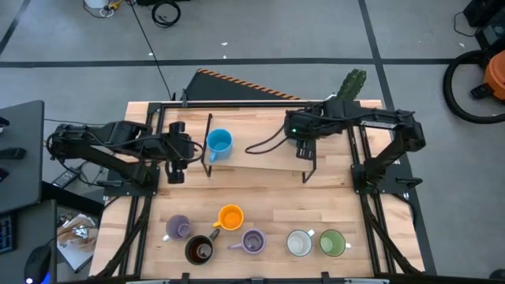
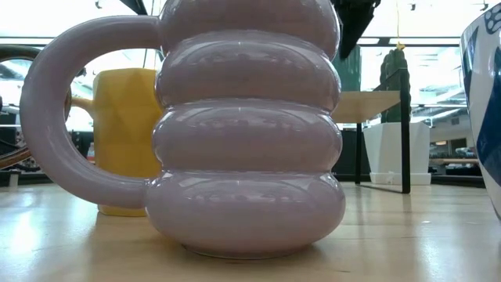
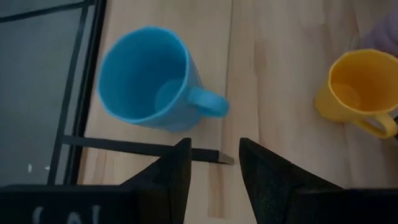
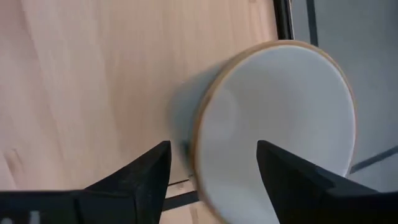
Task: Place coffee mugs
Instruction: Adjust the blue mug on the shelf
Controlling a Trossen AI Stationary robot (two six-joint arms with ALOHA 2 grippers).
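Note:
A blue mug (image 1: 218,143) stands upright at the left end of a raised wooden shelf (image 1: 260,156). My left gripper (image 1: 175,151) hovers just left of it, open and empty; the blue mug (image 3: 149,78) lies ahead of its fingers. My right gripper (image 1: 304,148) hangs over the shelf's right end, open. A white mug (image 4: 273,124) sits on the wood just beyond its fingers, hidden under the arm in the high view. Along the near edge stand two lavender mugs (image 1: 177,227) (image 1: 252,241), a dark brown mug (image 1: 199,249), an orange mug (image 1: 230,217), a white mug (image 1: 299,243) and a green mug (image 1: 331,242).
The shelf rests on a black metal frame (image 1: 207,146) with uprights at both ends. A cactus in a white pot (image 1: 353,83) stands at the far right. Bare wood lies between the shelf and the row of mugs. A lavender mug (image 2: 243,133) fills the low view.

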